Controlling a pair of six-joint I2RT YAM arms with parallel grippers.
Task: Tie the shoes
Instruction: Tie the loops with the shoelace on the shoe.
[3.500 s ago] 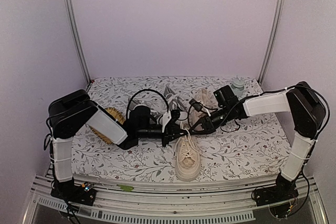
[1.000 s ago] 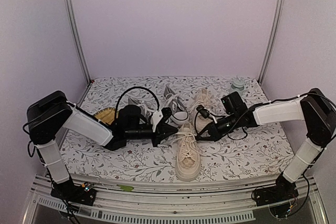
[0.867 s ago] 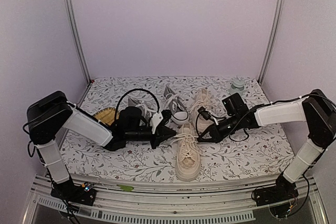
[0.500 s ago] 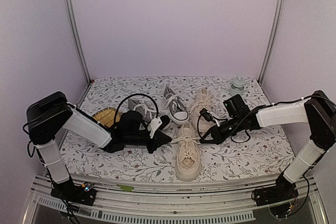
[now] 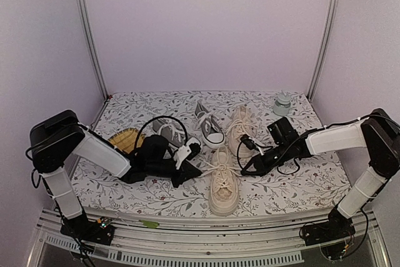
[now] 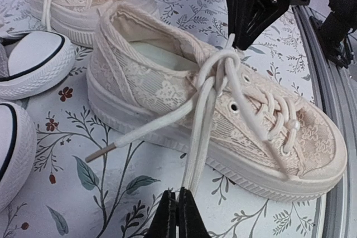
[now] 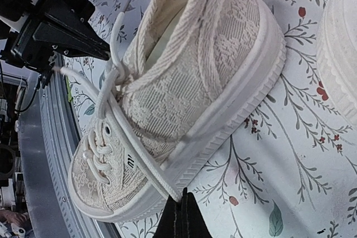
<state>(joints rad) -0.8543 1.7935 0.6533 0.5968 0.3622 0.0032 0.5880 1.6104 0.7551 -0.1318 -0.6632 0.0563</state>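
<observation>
The near cream shoe (image 5: 224, 184) lies toe toward me, its laces crossed into a knot (image 6: 221, 59) over the tongue. My left gripper (image 5: 186, 172) sits left of it, shut on a doubled lace loop (image 6: 196, 154) that runs taut from the knot to my tips (image 6: 178, 207). Right of that shoe, my right gripper (image 5: 245, 168) is shut on the other lace (image 7: 142, 157), which runs down the shoe's side to the tips (image 7: 181, 209). The second cream shoe (image 5: 240, 124) and the two grey shoes (image 5: 210, 127) (image 5: 165, 130) stand behind.
A tan woven item (image 5: 124, 139) lies behind my left arm. A small pale green container (image 5: 282, 103) stands at the back right. White toe caps of the grey shoes (image 6: 33, 62) lie close left of the lace. The metal rail (image 5: 206, 232) borders the near edge.
Both grippers have drawn apart, the left one leftward and nearer, the right one rightward, each pulling its lace out from the knot. The laces now run straighter and the knot looks tighter.
</observation>
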